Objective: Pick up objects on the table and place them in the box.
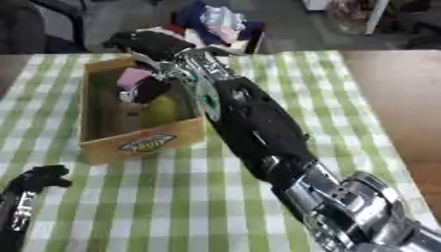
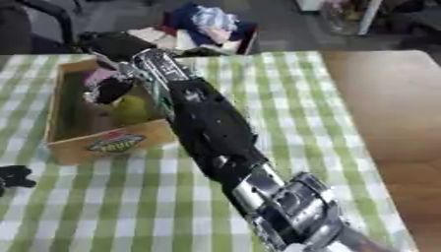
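A cardboard box with a yellow label on its front wall stands on the checked cloth at the left. A yellow-green rounded fruit lies inside it. My right arm stretches from the lower right up to the box. My right hand hangs over the box's far side, fingers open, letting go of a pink object inside the box. A dark rounded part just under the pink object hides the rest of it. My left hand rests low at the left edge, away from the box.
A green-and-white checked cloth covers the table; bare brown tabletop shows at the right. Behind the table's far edge a container with blue and pink cloth items sits on the floor.
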Controlling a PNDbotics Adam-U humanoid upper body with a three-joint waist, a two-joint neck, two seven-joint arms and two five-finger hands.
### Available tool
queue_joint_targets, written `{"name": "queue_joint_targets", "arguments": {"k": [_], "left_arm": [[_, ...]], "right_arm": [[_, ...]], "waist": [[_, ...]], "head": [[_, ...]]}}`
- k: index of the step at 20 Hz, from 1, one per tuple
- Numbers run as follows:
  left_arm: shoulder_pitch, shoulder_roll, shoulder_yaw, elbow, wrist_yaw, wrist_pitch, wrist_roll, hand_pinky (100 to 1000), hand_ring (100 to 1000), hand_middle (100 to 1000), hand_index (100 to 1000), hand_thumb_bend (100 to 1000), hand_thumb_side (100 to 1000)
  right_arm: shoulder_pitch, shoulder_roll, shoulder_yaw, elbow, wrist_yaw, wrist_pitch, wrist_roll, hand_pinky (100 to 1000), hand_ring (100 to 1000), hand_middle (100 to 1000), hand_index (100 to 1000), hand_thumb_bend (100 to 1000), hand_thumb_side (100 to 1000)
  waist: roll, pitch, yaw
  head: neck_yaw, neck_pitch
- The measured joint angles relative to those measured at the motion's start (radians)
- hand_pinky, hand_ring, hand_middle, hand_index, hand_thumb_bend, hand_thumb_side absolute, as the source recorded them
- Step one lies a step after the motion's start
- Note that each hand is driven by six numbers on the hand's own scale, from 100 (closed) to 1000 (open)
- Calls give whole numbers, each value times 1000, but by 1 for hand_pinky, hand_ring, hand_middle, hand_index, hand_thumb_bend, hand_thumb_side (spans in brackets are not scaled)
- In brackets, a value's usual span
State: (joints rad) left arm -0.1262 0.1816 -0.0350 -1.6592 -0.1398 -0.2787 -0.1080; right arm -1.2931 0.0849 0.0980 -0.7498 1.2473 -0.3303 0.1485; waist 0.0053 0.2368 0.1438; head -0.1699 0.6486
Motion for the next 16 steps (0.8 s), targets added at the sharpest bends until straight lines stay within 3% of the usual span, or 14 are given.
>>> {"name": "queue_joint_targets", "arguments": {"k": [4,8,11,16], "left_arm": [[0,0,0,0,0,0,0,867,617,648,749,100,931],[3,0,4,0,0,-1,4,867,617,648,748,100,929],[4,0,9,0,0,-1,10,867,617,648,748,100,928],[8,1,20,0,-1,0,21,866,616,646,748,100,925]], "right_arm": [[0,-9,6,-47,-39,-1,-56,838,921,926,980,188,466],[1,-62,18,-117,-142,-7,-79,753,843,901,970,100,413],[18,-115,25,-195,-258,-3,-83,689,772,866,964,100,330],[92,-223,23,-361,-493,55,-111,556,675,805,913,100,309]], "waist": [[1,0,-13],[6,0,-33],[6,0,-51],[7,0,-75]], "head": [[5,0],[20,0],[36,0],[62,0]]}}
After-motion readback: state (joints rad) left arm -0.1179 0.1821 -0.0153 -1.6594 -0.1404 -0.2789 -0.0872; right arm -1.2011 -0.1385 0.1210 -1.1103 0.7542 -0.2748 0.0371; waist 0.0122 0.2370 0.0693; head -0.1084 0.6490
